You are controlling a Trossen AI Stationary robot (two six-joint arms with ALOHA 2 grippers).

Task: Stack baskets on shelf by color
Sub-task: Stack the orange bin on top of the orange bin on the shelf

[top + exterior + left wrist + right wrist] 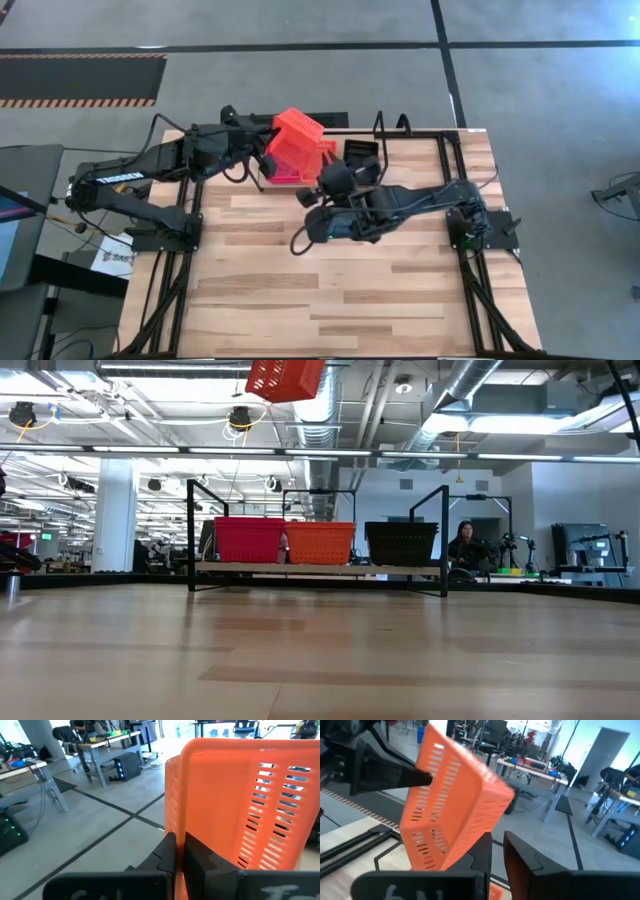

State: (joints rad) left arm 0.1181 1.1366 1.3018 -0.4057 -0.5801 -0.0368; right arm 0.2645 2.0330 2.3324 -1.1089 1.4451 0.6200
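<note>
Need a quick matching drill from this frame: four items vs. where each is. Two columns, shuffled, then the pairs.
Items:
1. lifted red basket
2. orange basket
3. black basket
4. right claw

Places:
A. shelf, right end in the low view
B. pinched by the left claw, high above the shelf
C. over the table in front of the shelf
D. shelf, middle

Pairs: 1-B, 2-D, 3-A, 4-C

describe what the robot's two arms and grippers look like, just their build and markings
Both the left arm and the right arm are dark, jointed and chunky, with black cables looping beside them. The left arm carries white lettering along its link. The left gripper and right gripper each end in two flat black angular fingers.
</note>
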